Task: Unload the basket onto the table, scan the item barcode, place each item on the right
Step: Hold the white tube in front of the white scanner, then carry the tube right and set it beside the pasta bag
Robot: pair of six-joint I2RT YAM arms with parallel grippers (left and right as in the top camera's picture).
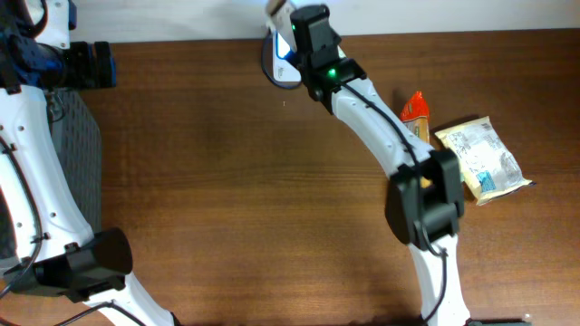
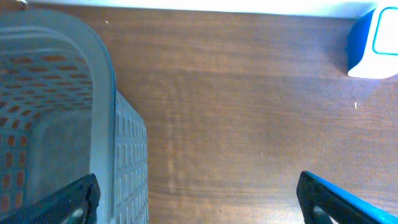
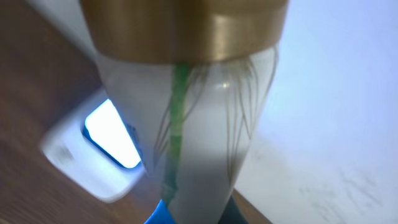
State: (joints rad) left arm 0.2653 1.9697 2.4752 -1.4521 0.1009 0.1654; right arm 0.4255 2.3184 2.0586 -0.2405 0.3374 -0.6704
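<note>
Bystander items on the brown wooden table (image 1: 227, 181): one basket, two packets.

Grey plastic basket (image 1: 80, 154), perforated walls with a rounded rim, stands at the table's left edge; seen close from the left wrist view, its lattice side and hollow inside show. Orange snack packet (image 1: 415, 110), partly hidden, lies toward the right side. Pale printed packet (image 1: 480, 158) with blue and yellow markings lies flat just beside it, nearer the right edge. Both packets sit well apart from the basket.
</note>
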